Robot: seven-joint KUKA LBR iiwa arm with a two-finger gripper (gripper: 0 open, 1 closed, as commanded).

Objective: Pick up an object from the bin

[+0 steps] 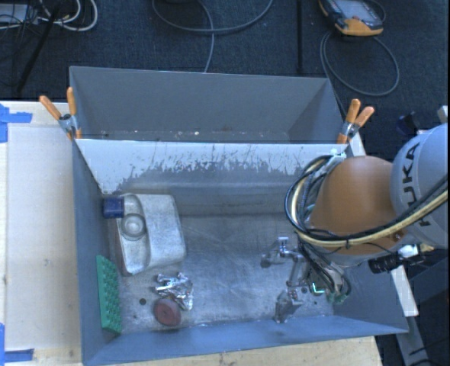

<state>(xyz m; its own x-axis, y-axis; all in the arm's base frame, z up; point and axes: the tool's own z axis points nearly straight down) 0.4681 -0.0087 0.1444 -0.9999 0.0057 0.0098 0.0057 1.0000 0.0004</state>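
- The right half of the bin (210,120) floor is bare, leaving open room between the right wall and the things at the left.
- The fingers (287,305) are spread wide, low over that bare floor near the right wall and front edge, with plain floor between them.
- By the left wall lies a pale grey bottle (152,235) with a blue cap (113,206); a green perforated strip (108,294) lies along that wall.
- Near the front-left corner, crumpled silver foil (173,286) sits just beside a brown disc (166,313), well apart from the fingers.
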